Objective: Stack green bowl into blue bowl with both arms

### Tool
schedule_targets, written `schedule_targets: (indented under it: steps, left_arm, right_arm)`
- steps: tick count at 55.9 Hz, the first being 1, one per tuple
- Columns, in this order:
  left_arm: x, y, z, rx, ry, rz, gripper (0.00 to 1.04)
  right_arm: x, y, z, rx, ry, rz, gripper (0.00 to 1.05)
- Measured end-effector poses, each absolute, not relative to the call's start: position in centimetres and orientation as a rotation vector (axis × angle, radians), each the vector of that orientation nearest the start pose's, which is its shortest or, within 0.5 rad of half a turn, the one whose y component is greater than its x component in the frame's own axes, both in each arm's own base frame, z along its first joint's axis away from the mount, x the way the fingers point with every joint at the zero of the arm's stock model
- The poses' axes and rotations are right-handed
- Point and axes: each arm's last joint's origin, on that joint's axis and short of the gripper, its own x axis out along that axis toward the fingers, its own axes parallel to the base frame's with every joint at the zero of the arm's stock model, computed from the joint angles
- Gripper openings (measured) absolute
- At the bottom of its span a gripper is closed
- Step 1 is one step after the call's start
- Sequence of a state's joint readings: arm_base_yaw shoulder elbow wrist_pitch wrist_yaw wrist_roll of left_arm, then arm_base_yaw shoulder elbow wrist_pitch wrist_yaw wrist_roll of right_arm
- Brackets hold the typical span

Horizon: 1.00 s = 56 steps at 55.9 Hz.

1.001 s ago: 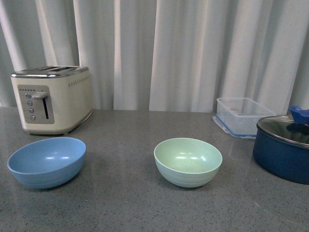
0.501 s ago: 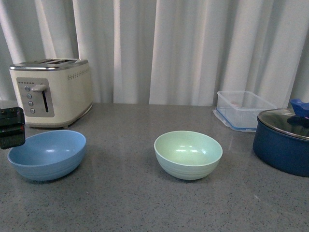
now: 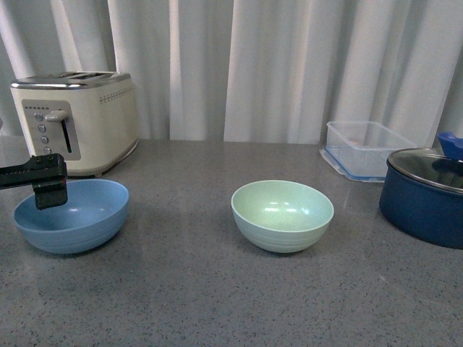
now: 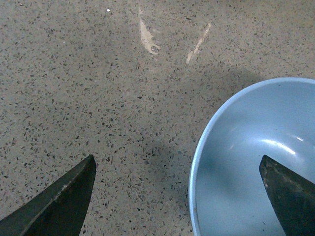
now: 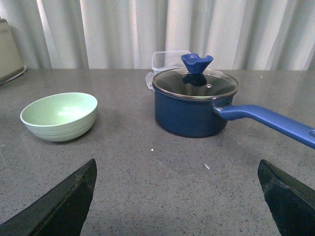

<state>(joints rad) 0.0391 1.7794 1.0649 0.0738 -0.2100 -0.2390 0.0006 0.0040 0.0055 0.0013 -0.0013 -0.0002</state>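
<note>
Green bowl [image 3: 282, 215], ridged plastic, sits apart from blue bowl [image 3: 79, 217]; both arms' jaws gape wide.

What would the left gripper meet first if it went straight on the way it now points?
Probably the blue bowl: the left gripper straddles its rim, one finger over the inside, the other over bare countertop. Depth is unclear.

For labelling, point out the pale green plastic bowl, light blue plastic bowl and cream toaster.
pale green plastic bowl [image 3: 283, 208]: front view, inner floor.
light blue plastic bowl [image 3: 90, 207]: front view, inner wall.
cream toaster [image 3: 108, 121]: front view, side.
</note>
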Motion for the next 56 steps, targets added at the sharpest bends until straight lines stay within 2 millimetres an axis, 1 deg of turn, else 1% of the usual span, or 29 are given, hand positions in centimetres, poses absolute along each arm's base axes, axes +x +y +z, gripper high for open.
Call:
schedule_targets:
  steps: [11,13,24,25,30,34,40,45,56]
  left_arm:
    - [38.3,2.1,18.4,-0.174,0.611,0.324,0.98]
    - [38.4,2.1,18.3,-0.173,0.611,0.325,0.96]
    - [38.8,2.1,18.0,-0.181,0.615,0.317,0.67]
    - [38.8,2.1,18.0,-0.18,0.615,0.317,0.66]
    - [38.9,2.2,17.8,-0.182,0.622,0.32,0.52]
    - [38.9,2.2,17.6,-0.183,0.627,0.322,0.43]
    - [38.9,2.1,17.5,-0.193,0.633,0.323,0.19]
    - [38.9,2.0,17.6,-0.209,0.63,0.323,0.05]
    - [38.7,1.1,18.8,-0.227,0.612,0.302,0.04]
  right_arm:
    - [9.8,0.0,16.5,0.0,-0.003,0.002,0.95]
    - [9.8,0.0,16.5,0.0,-0.003,0.002,0.95]
    - [9.8,0.0,16.5,0.0,-0.003,0.002,0.95]
    - [9.8,0.0,16.5,0.0,-0.003,0.002,0.95]
    - [9.8,0.0,16.5,0.0,-0.003,0.002,0.95]
    - [9.8,0.0,16.5,0.0,-0.003,0.002,0.95]
    - [9.8,0.0,16.5,0.0,-0.003,0.002,0.95]
    - [9.8,0.0,16.5,0.0,-0.003,0.002,0.95]
    - [9.8,0.0,16.5,0.0,-0.003,0.002,0.95]
